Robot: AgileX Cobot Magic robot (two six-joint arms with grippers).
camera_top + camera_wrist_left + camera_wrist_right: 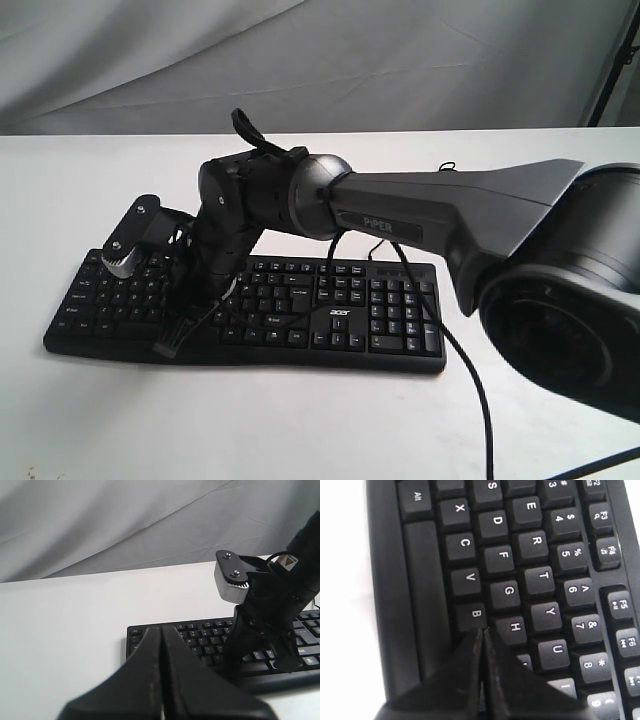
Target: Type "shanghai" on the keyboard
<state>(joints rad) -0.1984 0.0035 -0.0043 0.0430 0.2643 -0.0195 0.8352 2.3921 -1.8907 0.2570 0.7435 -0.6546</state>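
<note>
— Where does the keyboard [330,300] lie?

— Flat on the white worktop [90,420], with its long sides running roughly along the worktop's far edge, where a grey cloth [300,60] hangs. It is well apart from that edge and from the near edge too. Its small white logo [341,312] sits just above the arrow keys.

— And the arm over it?

— The right arm [440,215], grey with "PiPER" lettered on it, stretches in from the right side of the worktop. It passes above the number pad [405,310] and across to the letter half of the keyboard, with its wrist bent downward.

— How is its pincer set?

— The right pincer [482,632] has its two black fingers pressed together into a single point, with nothing between them. In its own camera the point sits at the gap between the B key [475,614] and the H key [515,627]. Whether it touches a key or hangs just above, I cannot tell.

— And the other one?

— The left pincer [162,629] is pressed together as well, and empty. It is near the end of the keyboard away from the number pad, pointing across the worktop toward the grey cloth. I cannot tell its height above the worktop.

— Anything else on the worktop?

— A thin black cable [470,370] crosses the number pad end of the keyboard and runs off toward the near edge.
</note>
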